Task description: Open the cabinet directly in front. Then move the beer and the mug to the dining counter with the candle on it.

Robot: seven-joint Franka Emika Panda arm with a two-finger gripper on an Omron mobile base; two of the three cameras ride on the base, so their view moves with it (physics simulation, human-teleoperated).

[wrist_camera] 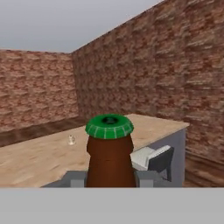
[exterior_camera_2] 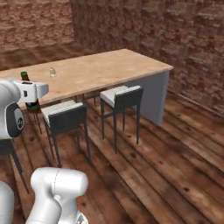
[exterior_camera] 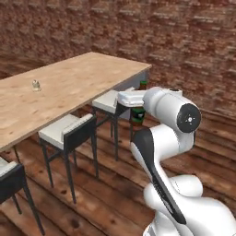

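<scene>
Clamping the beer bottle (wrist_camera: 109, 159) at its neck, the gripper (wrist_camera: 109, 180) carries smooth, breakable glass; it likely slips unless held upright toward the dining counter (exterior_camera: 83, 78).

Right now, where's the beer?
The beer is held in the gripper, off the floor beside the stools, short of the dining counter; the candle sits further along it.

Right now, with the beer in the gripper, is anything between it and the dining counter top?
Nothing visible blocks it. The beer is held above the stools, short of the dining counter. The top near the candle looks bare.
</scene>
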